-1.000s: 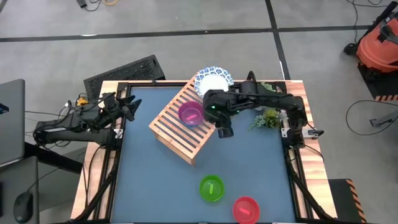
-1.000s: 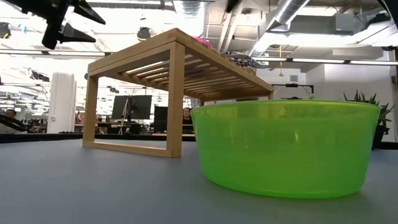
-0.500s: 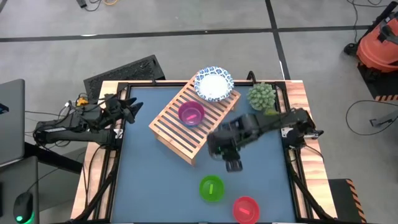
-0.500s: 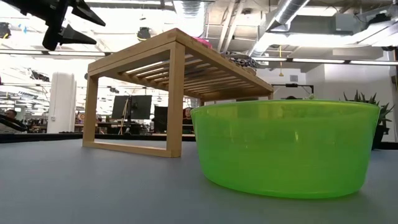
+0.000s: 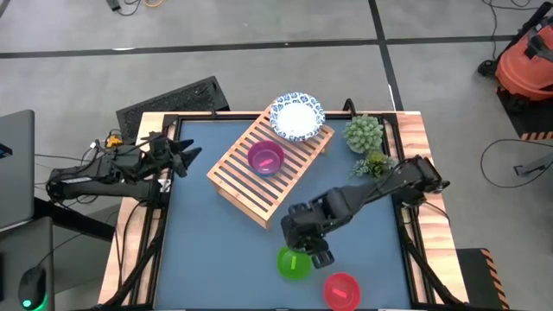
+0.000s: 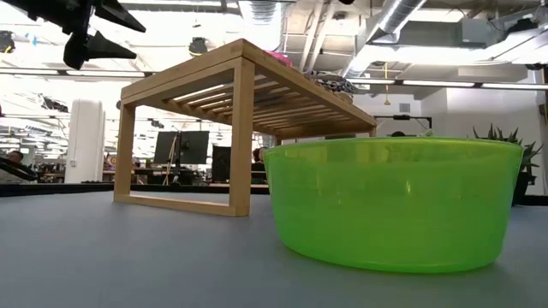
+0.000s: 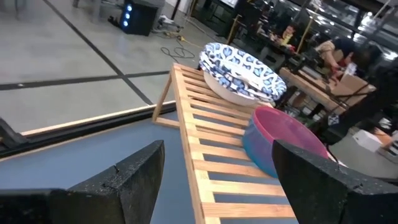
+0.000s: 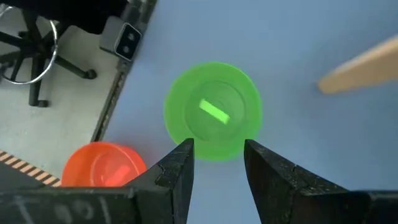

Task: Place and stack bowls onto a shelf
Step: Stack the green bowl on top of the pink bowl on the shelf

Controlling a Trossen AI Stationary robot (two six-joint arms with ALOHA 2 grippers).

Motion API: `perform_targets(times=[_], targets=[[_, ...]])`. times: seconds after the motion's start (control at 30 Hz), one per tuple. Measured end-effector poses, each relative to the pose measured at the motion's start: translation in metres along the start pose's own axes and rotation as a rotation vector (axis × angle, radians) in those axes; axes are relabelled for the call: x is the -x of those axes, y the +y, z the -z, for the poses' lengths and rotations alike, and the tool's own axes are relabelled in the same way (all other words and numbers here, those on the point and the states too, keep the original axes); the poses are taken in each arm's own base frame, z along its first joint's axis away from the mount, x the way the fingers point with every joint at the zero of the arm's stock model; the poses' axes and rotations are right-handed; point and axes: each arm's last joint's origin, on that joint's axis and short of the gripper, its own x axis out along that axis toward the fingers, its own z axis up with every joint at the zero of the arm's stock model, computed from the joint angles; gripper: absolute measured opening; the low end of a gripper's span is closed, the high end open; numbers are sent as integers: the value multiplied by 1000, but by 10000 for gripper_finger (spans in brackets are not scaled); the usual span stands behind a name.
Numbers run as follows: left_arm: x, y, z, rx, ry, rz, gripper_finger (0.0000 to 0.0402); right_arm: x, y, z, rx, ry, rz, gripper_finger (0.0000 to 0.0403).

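The green bowl (image 5: pixel 292 263) rests on its base on the blue tabletop near the near edge; it fills the low view (image 6: pixel 390 201). My right gripper (image 5: pixel 316 252) hovers part open well above it, fingers pointing down; in the right wrist view (image 8: pixel 217 163) the green bowl (image 8: pixel 212 111) lies beyond the fingertips. The red bowl (image 5: pixel 341 289) sits beside it (image 8: pixel 106 163). The light-wood slatted shelf (image 5: pixel 270 168) carries a magenta bowl (image 5: pixel 264 157) and the white bowls with blue rims (image 5: pixel 296 118). My left gripper (image 5: pixel 186 155) waits open at the table's left edge.
Two small green plants (image 5: pixel 363 134) (image 5: pixel 373 164) stand near the table's right far corner. The shelf stands slantwise across the far middle of the table (image 6: pixel 244 111). Bare blue tabletop (image 5: pixel 216 250) lies left of the green bowl. An office chair (image 8: pixel 37 56) stands beyond the table's edge.
My right arm has swung from beside the shelf's right side toward the table's near edge and now stands over the green bowl. The plants it covered show again. The bowls and the shelf have stayed in place.
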Motion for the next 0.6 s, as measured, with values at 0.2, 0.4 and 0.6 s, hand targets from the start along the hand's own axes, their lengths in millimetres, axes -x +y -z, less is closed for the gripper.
perform_targets(times=[0.2, 0.4, 0.6], targets=[[0, 0, 0, 48, 1, 2, 281, -29, 27, 1, 56, -84, -42, 166], [0, 0, 2, 35, 22, 7, 281, -47, 52, 4, 128, -158, -25, 166], [0, 2, 4, 18, 45, -9, 281, -63, 63, 15, 160, -142, -6, 166]])
